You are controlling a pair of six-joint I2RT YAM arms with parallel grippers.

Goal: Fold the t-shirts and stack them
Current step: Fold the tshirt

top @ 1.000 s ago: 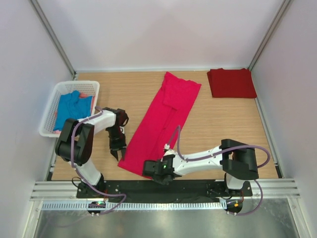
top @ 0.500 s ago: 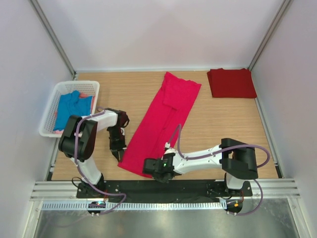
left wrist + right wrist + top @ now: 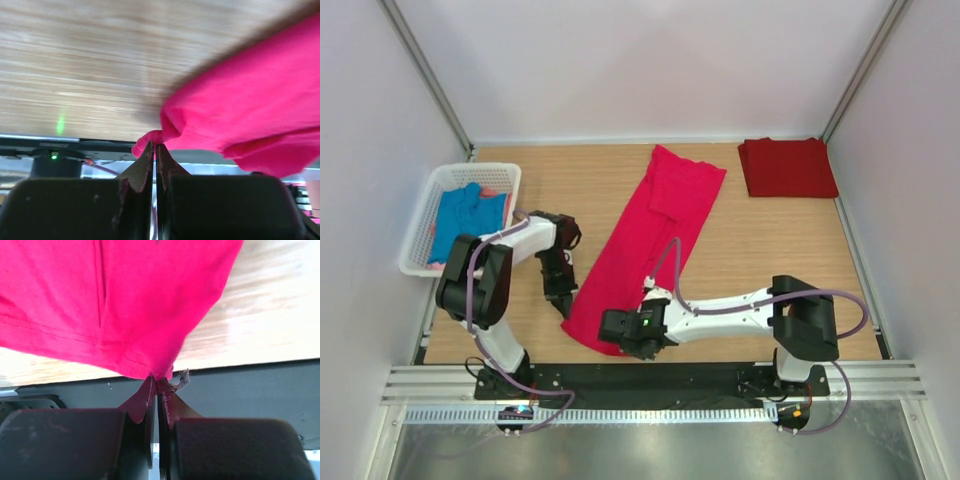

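Note:
A bright pinkish-red t-shirt [image 3: 650, 235] lies folded lengthwise as a long strip across the table, from the back centre to the near left. My left gripper [image 3: 567, 310] is shut on its near left hem corner [image 3: 150, 137]. My right gripper [image 3: 617, 340] is shut on the near right hem corner [image 3: 157, 372], which is lifted a little. A folded darker red t-shirt [image 3: 787, 167] lies at the back right. A blue t-shirt [image 3: 460, 218] and a pale pink one [image 3: 492, 190] lie in the basket.
A white lattice basket [image 3: 420, 240] stands at the left edge of the table. A black strip and metal rails [image 3: 650, 385] run along the near edge. White walls close in the left, right and back sides.
My right gripper has moved up and slightly toward the back, drawing the shirt's near right corner with it. My left gripper has shifted slightly right and stays on its corner.

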